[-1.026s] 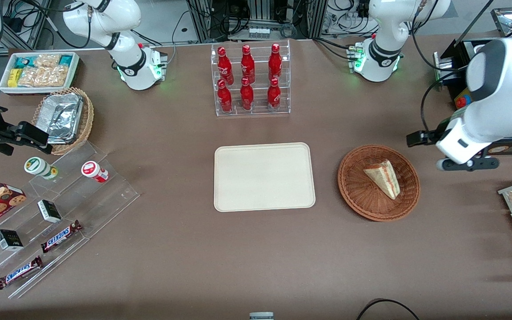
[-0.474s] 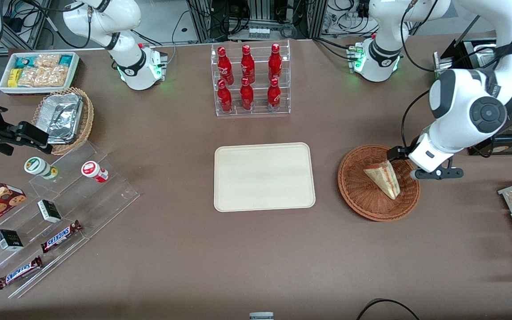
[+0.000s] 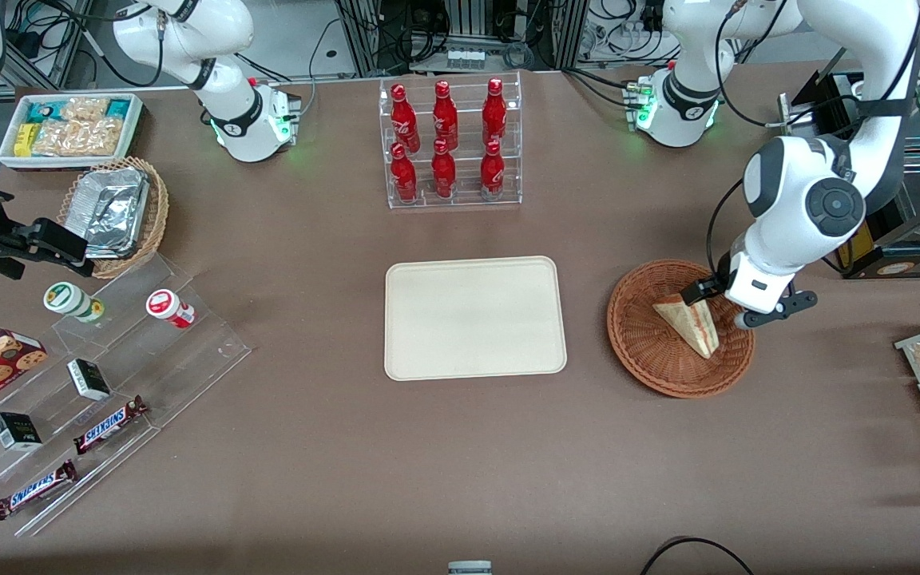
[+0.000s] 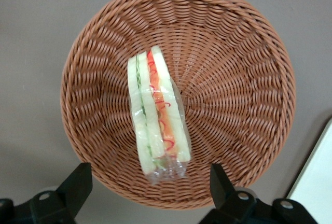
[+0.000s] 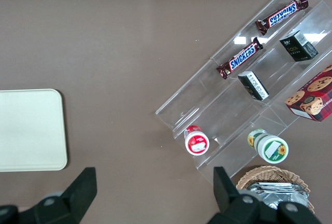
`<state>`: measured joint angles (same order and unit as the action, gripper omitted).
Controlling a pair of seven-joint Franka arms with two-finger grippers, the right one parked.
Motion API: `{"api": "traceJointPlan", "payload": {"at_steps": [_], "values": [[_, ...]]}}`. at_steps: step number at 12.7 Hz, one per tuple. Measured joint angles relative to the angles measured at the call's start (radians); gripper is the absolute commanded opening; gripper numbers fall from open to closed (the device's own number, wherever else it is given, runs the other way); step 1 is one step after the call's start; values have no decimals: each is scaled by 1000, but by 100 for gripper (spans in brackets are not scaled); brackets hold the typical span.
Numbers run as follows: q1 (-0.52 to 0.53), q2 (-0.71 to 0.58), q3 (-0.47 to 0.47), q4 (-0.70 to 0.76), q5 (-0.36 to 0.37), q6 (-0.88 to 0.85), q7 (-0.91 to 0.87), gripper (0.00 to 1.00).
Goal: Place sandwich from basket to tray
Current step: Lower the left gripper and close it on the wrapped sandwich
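Gripper (image 4: 148,193) has closed in — fingers spread above basketed (image 4: 244,68) sandwich (image 4: 155,115).

The left arm (image 3: 807,212) has glossy white shells, dark grey round joint caps, black cables, and a gripper (image 4: 148,190) with black fingers.

A brown table (image 3: 460,447) fills the view, with what seem cable-strewn racks (image 3: 468,32) at its edge.
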<state>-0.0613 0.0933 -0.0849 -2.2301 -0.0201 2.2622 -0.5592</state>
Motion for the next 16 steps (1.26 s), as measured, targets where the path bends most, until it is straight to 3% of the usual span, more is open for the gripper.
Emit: {"api": "traceJointPlan", "payload": {"at_steps": [4, 9, 10, 12, 13, 14, 16], "values": [[-3, 46, -17, -3, 0, 47, -293, 100], [-3, 107, -17, -4, 0, 83, -328, 100], [-3, 120, -17, -4, 0, 91, -328, 87], [-3, 137, -17, -4, 0, 98, -328, 27], [-3, 140, -17, -4, 0, 99, -328, 13], [-2, 140, -17, -4, 4, 99, -327, 8], [-2, 139, -17, -4, 22, 99, -324, 8]]}}
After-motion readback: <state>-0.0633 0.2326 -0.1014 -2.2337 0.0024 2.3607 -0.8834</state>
